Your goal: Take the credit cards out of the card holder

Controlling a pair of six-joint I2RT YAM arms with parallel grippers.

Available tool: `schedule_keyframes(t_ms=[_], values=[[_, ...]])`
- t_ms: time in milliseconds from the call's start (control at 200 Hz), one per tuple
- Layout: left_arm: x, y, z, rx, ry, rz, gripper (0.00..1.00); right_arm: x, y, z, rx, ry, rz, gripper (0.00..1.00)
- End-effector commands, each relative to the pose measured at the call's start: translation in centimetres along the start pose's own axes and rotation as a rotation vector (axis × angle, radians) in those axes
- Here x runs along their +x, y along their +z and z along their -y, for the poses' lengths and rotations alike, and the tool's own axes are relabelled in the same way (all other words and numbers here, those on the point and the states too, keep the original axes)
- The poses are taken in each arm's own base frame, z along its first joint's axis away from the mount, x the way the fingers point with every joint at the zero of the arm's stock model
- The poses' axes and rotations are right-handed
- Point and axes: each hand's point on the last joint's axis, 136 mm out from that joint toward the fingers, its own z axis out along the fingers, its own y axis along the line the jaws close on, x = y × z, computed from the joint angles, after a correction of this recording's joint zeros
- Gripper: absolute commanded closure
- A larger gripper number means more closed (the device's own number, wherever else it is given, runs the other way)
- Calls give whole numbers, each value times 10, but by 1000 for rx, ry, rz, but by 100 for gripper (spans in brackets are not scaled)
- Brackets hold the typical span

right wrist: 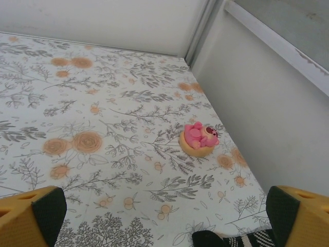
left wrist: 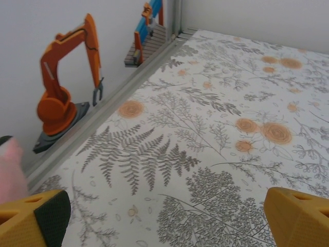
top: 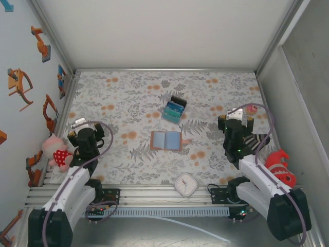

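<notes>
1. Near edge. A white square object (top: 185,184) with rounded corners lies on the floral table (top: 128,98), about centred between the two arm bases. A pink plush doll (top: 57,152) sits at the left edge beside the left arm. A red toy (top: 280,168) sits at the right edge beside the right arm.

2. Left gripper (top: 80,124). It hangs over the left side of the table. In the left wrist view its yellow fingertips (left wrist: 36,218) stand at the two lower corners, spread wide, with bare tablecloth between them. It holds nothing.

3. Right gripper (top: 237,114). It hangs over the right side of the table. Its fingertips (right wrist: 33,216) are likewise spread wide and grip nothing. A black-and-white striped item (right wrist: 231,239) lies just below them.

4. Card holder (top: 166,140). It lies flat and open at the table centre, pale blue inside facing up, with its closing tab (top: 186,140) pointing toward the right arm. It sits between the two grippers, well apart from each. Whether any card sits in its pockets cannot be told.

5. Credit cards (top: 175,109). They lie in a fanned pile just beyond the card holder and apart from it, teal and light blue with a black one at the far end. The pile is well apart from both grippers.

6. Far area. A small pink figure in an orange dish (right wrist: 199,140) lies ahead of the right gripper, near the right wall. An orange robot-arm sticker (left wrist: 64,87) is fixed to the left wall.
</notes>
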Motion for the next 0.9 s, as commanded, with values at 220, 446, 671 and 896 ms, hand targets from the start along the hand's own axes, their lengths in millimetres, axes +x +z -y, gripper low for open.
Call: schedule_keyframes(t_ms=[220, 446, 671, 896], values=[[-18, 22, 42, 178, 49, 115, 3, 0, 16, 21, 25, 175, 64, 1], [-9, 35, 56, 221, 73, 118, 3, 5, 29, 22, 4, 200, 67, 1], [2, 54, 74, 266, 136, 93, 3, 9, 40, 18, -24, 217, 87, 1], [22, 79, 89, 305, 169, 36, 3, 19, 51, 15, -65, 248, 90, 1]])
